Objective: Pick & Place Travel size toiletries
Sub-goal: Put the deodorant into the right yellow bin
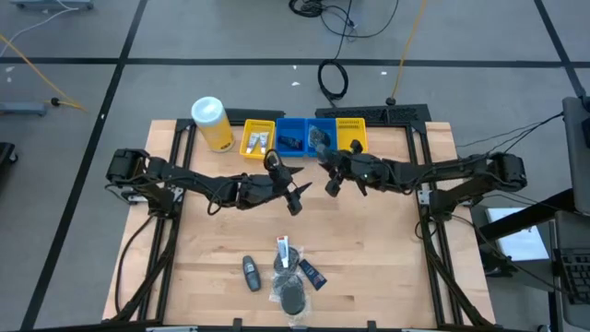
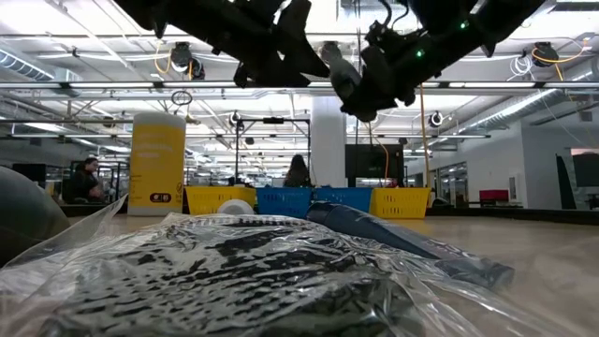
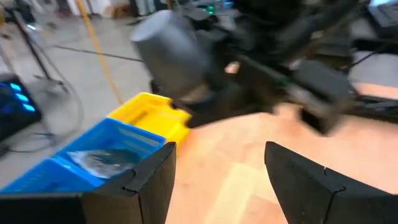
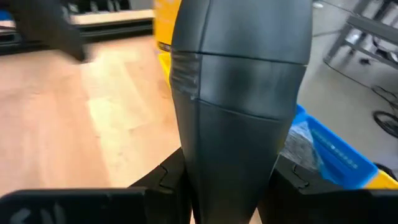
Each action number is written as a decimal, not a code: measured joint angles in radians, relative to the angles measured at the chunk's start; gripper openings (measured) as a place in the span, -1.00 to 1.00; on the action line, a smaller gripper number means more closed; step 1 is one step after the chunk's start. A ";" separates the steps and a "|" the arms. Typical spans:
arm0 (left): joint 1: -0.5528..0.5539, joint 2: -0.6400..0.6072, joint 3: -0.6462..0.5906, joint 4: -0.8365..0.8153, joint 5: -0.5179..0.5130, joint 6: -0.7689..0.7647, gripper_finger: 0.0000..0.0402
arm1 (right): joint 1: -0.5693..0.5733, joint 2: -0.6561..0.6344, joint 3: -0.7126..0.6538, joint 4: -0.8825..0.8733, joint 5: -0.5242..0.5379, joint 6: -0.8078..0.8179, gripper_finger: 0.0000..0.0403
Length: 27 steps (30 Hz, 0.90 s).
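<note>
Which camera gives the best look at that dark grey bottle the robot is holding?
The right wrist view: the grey bottle fills the picture, clamped between the right end effector fingers. The left wrist view shows it blurred, the low view from below, and the high view only as a small speck.

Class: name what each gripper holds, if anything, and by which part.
The right gripper clamps a dark grey oval bottle at its lower end, the rest standing clear of the fingers. The left gripper is open, holding nothing.

Overhead looks straight down; low camera level across table (image 1: 369,258); wrist cameras close; all share bins (image 1: 293,135).
</note>
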 joint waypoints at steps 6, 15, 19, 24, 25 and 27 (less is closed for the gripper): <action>-0.013 0.000 0.000 -0.017 0.103 -0.072 0.21 | -0.088 0.000 -0.010 -0.020 -0.002 0.012 -0.42; -0.039 0.000 0.000 -0.026 0.174 -0.107 0.21 | -0.254 0.001 -0.058 -0.051 -0.036 0.053 -0.42; -0.049 0.000 0.000 -0.024 0.176 -0.106 0.21 | -0.326 0.013 -0.078 -0.042 -0.082 0.073 -0.42; -0.049 0.000 0.000 -0.011 0.176 -0.103 0.21 | -0.404 0.042 -0.083 -0.031 -0.142 0.084 -0.42; -0.049 0.000 0.000 -0.011 0.176 -0.101 0.21 | -0.418 0.051 -0.082 -0.030 -0.158 0.091 -0.42; -0.048 0.000 0.000 -0.010 0.175 -0.097 0.21 | -0.439 0.066 -0.083 -0.036 -0.160 0.092 -0.42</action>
